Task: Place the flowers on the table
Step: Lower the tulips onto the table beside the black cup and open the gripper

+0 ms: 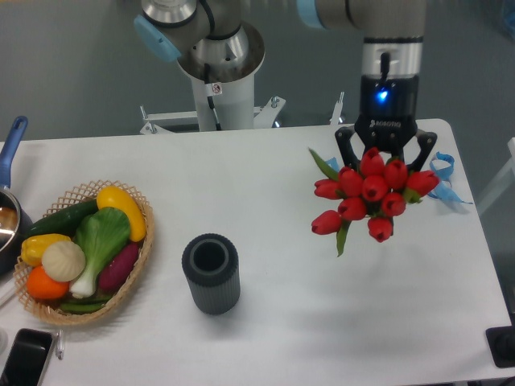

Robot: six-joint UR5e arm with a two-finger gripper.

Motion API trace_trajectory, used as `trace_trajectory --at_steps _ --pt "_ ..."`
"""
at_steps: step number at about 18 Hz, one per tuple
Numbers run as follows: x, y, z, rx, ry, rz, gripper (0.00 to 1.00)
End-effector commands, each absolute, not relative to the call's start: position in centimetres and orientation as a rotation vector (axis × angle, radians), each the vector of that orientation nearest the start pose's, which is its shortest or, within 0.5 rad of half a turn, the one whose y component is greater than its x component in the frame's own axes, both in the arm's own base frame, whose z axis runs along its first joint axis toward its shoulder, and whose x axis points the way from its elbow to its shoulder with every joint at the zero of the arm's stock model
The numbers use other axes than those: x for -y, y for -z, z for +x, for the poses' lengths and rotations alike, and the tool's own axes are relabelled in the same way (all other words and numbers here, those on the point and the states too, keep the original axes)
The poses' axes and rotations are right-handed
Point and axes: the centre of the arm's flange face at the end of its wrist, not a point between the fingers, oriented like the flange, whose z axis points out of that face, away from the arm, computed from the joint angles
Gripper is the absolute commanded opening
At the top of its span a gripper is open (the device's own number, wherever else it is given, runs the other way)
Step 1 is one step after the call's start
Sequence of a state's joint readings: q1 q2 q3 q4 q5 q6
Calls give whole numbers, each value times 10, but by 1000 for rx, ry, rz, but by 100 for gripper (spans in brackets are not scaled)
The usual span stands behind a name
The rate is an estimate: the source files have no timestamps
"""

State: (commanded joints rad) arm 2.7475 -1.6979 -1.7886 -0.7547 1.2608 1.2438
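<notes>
Gripping the flowers (pixel 367 196) — hand (pixel 385 153) closed around the stems.

Ten tulips (pixel 370 195); one vase (pixel 211 273)

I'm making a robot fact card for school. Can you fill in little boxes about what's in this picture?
flowers: red tulips, bunched between the gripper fingers, blooms facing the camera
gripper: over the right side of the table
vase: dark ribbed cylinder, upright, nothing inside, near the table's middle
basket: wicker, on the left, full of vegetables
ribbon: blue, right of the flowers
pot: blue-handled, at the far left edge
</notes>
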Motion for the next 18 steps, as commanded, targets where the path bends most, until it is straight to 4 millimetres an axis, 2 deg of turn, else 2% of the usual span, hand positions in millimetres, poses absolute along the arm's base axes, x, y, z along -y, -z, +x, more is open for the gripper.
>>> trace_trajectory --at_steps 5,9,13,14,18 --pt "-396 -366 -441 -358 -421 -2767 48" --pt "-422 -330 -445 -432 -384 -2830 48" --pt "-436 -296 -448 -483 -362 -2907 47" --pt "-441 -290 -450 -489 -355 -2911 47" --pt "-448 -290 -458 -488 -357 -2900 47"
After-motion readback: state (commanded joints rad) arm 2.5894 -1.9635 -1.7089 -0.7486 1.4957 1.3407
